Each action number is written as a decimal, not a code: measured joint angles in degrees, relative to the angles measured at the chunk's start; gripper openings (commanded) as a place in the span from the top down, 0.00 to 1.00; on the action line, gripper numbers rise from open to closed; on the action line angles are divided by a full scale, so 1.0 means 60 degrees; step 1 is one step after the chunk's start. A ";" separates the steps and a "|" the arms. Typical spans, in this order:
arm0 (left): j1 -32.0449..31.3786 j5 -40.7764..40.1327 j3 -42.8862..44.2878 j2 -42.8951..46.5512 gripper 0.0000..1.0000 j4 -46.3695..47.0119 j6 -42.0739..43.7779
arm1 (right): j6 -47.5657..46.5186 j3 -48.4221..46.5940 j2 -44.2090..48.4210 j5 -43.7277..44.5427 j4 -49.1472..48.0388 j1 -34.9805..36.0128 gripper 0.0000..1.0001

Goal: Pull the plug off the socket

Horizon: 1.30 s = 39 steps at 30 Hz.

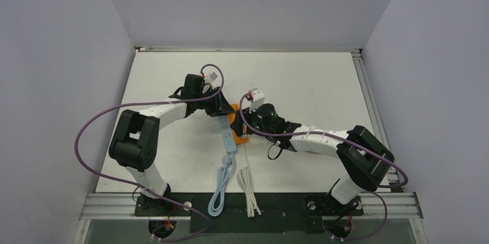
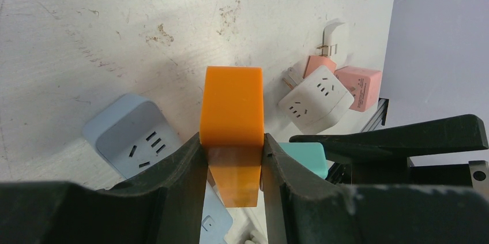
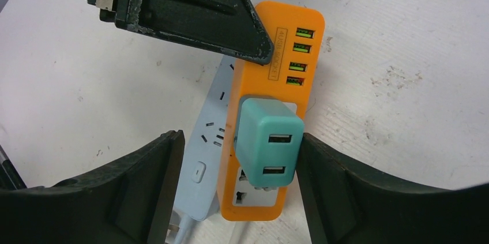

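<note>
L fingers (image 2: 187,166) were clamped tight on one end of the orange socket strip (image 2: 232,102), which was held up off the surface (image 2: 86,13). R fingers (image 3: 314,157) stood apart, straddling the teal plug (image 3: 268,140). Plug sat in the strip, betw. them: one finger looked right up against its side, the other had a gap. Pale blue strip (image 3: 210,134) lay just beside that 2nd finger

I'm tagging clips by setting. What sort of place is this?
Likely a robotics lab test cell, not a home: a bare white table boxed in by plain grey walls, the left arm and right arm mounted on an aluminium frame, and an orange power strip held up.
</note>
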<state>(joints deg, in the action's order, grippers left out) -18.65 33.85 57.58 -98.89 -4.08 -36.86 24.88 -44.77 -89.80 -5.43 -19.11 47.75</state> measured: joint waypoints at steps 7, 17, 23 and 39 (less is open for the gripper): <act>0.0000 0.0000 0.0000 0.0000 1.00 -0.0004 0.0000 | -0.0040 -0.0149 -0.0197 0.0215 0.0026 0.0204 0.41; 0.0000 0.0007 0.0000 0.0000 1.00 -0.0007 0.0004 | -0.0029 -0.0175 -0.0331 0.0867 0.0138 0.0262 0.70; 0.0000 0.0011 -0.0004 0.0000 1.00 -0.0007 0.0044 | 0.0149 -0.0164 -0.0331 0.0856 0.0127 0.0219 0.91; -0.0018 0.0051 0.0000 0.0000 1.00 0.0004 0.0051 | 0.0820 0.0896 -0.0331 -0.1931 -0.1792 -0.1111 0.95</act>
<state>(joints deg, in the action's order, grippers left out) -18.76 34.15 57.58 -98.89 -4.05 -36.56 29.80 -39.40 -91.79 -17.02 -29.87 41.08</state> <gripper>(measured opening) 0.319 0.337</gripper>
